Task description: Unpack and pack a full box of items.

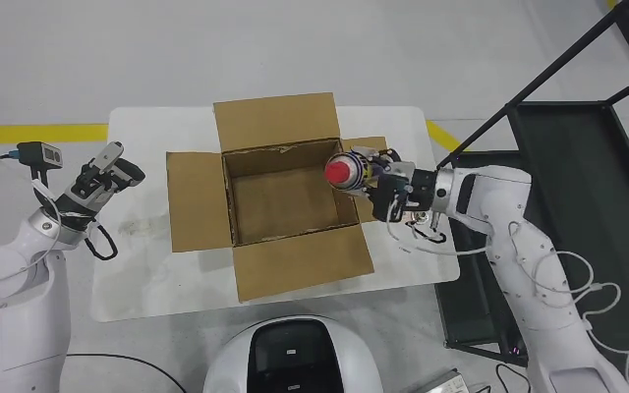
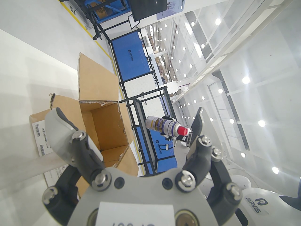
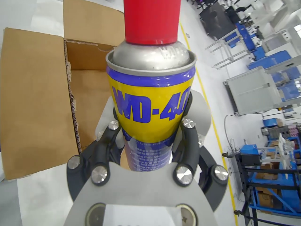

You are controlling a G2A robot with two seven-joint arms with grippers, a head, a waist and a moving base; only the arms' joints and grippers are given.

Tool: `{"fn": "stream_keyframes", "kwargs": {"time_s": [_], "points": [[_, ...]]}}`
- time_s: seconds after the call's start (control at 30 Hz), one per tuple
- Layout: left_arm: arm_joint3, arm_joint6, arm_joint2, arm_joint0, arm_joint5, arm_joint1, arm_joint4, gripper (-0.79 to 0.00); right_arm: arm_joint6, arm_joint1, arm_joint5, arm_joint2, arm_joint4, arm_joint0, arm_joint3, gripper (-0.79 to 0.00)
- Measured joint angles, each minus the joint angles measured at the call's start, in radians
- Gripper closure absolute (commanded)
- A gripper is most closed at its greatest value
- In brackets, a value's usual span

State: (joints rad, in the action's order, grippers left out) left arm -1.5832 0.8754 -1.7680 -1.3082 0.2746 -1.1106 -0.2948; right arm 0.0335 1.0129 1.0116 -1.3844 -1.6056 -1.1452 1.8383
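Presently, item by item:

1. Right fingers [image 3: 196, 109]: closed on the lower body of the spray can, one on each side, label between them. The right gripper [image 1: 369, 177] hangs above the box's right wall, on the side toward the table's right edge.
2. Spray can [image 3: 150, 90]: held off the surface, red cap [image 3: 151, 12] pointing away from my wrist and out over the box opening.
3. Left fingers [image 2: 58, 123]: spread wide, nothing between them. The left gripper [image 1: 120, 165] sits raised at the table's left edge, well apart from the box.
4. Box [image 1: 278, 123]: mid-table, all four flaps folded outward, bare cardboard floor showing.
5. Table [image 1: 147, 275]: white, carries the box.

Step in hand, as I judge it: the can is crossing the box's right rim. With the floor bare, this is either the last item out or the first item back in; I cannot tell which.

Next move calls for: a firm hold on a smooth round can, and clearance over the right wall and flap. If packing, I lower it toward the floor before my right fingers let go.
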Motion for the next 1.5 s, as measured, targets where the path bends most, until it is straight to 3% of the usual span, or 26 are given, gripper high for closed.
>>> {"fn": "stream_keyframes", "kwargs": {"time_s": [0.2, 0.4, 0.67, 0.87, 0.97, 1.03, 1.07, 1.1, 1.13, 1.17, 1.5], "points": [[0.000, 0.000, 0.000, 0.000, 0.000, 0.000, 0.000, -0.785, -0.158, 0.013, 0.001, 0.195, 0.109, 0.145, -0.109, 0.000], [0.000, 0.000, 0.000, 0.000, 0.000, 0.000, 0.000, -0.785, -0.247, 0.009, 0.001, 0.348, 0.144, 0.215, -0.178, 0.000], [0.000, 0.000, 0.000, 0.000, 0.000, 0.000, 0.000, -0.785, -0.277, 0.015, -0.004, 0.437, 0.164, 0.277, -0.273, 0.000], [0.000, 0.000, 0.000, 0.000, 0.000, 0.000, 0.000, -0.785, -0.296, 0.032, -0.027, 0.490, 0.149, 0.303, -0.328, -0.237], [0.000, 0.000, 0.000, 0.000, 0.000, 0.000, 0.000, -0.785, -0.300, 0.040, -0.040, 0.517, 0.135, 0.314, -0.345, -0.185], [0.000, 0.000, 0.000, 0.000, 0.000, 0.000, 0.000, -0.785, -0.300, 0.046, -0.055, 0.533, 0.129, 0.319, -0.358, -0.191], [0.000, 0.000, 0.000, 0.000, 0.000, 0.000, 0.000, -0.785, -0.301, 0.049, -0.061, 0.540, 0.126, 0.322, -0.364, -0.212], [0.000, 0.000, 0.000, 0.000, 0.000, 0.000, 0.000, -0.785, -0.301, 0.052, -0.067, 0.548, 0.124, 0.325, -0.371, -0.329], [0.000, 0.000, 0.000, 0.000, 0.000, 0.000, 0.000, -0.785, -0.301, 0.055, -0.070, 0.554, 0.123, 0.327, -0.375, -0.600], [0.000, 0.000, 0.000, 0.000, 0.000, 0.000, 0.000, -0.785, -0.301, 0.057, -0.073, 0.559, 0.123, 0.329, -0.378, -0.785], [0.000, 0.000, 0.000, 0.000, 0.000, 0.000, 0.000, -0.785, -0.311, 0.072, -0.102, 0.580, 0.117, 0.348, -0.392, -0.785]]}}
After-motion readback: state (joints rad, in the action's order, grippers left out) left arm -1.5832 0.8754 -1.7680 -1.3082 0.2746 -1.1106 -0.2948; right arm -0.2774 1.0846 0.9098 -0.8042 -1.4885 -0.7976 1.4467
